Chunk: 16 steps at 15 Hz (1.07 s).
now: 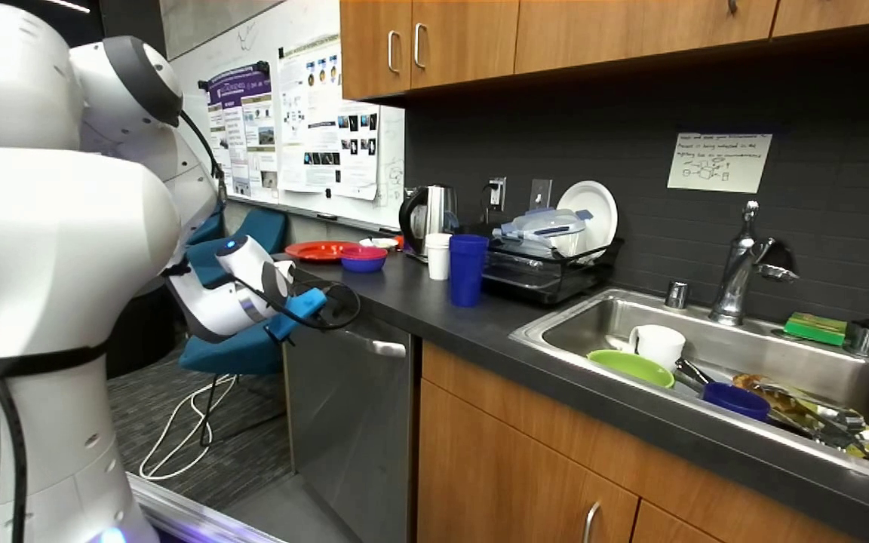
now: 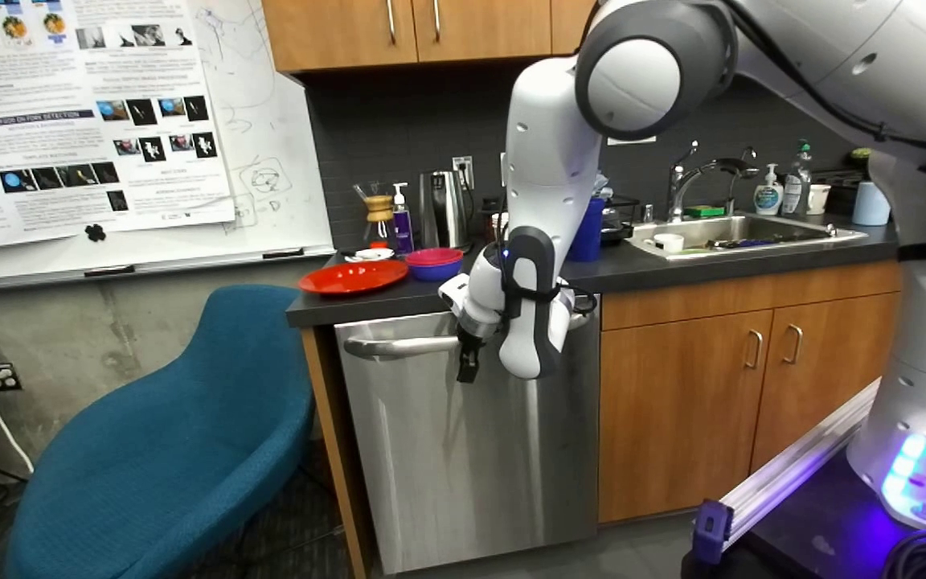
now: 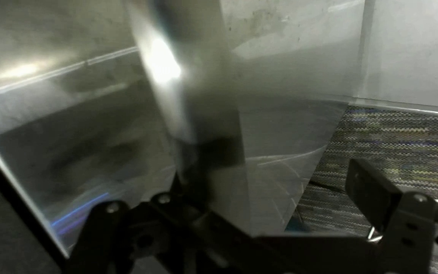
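Beneath dark counter (image 2: 640, 273), on stainless dishwasher (image 2: 479, 458): one bar handle (image 2: 403, 346), mounted high on front.
Runs lengthwise side to side, near level in an exterior view, steeply top to bottom in the wrist view. Just beside it, black gripper (image 2: 469, 368), with fingers (image 3: 373, 196) set well apart and nothing visible in grip; contact with handle not determinable.

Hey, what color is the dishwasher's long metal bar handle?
The long metal bar handle is silver; it shows best in an exterior view.
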Each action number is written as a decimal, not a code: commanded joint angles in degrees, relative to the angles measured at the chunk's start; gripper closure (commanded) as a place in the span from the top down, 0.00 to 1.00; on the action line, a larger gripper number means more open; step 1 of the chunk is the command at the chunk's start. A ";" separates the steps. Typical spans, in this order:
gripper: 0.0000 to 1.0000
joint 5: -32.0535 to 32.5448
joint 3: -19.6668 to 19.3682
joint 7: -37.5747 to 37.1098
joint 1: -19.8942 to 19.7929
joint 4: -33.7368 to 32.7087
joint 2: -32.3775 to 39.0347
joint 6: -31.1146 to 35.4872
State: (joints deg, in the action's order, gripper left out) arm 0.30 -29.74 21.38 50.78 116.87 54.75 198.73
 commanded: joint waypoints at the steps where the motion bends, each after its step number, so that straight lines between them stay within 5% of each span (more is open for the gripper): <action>1: 1.00 2.12 4.56 -0.69 -2.36 4.76 -1.23 0.00; 11: 1.00 8.17 -2.95 7.57 1.42 19.70 -13.18 -5.46; 16: 1.00 13.49 -7.74 9.42 4.84 23.77 -20.80 -14.48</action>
State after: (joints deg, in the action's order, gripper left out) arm 10.23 -35.60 30.29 51.72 132.24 42.02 191.94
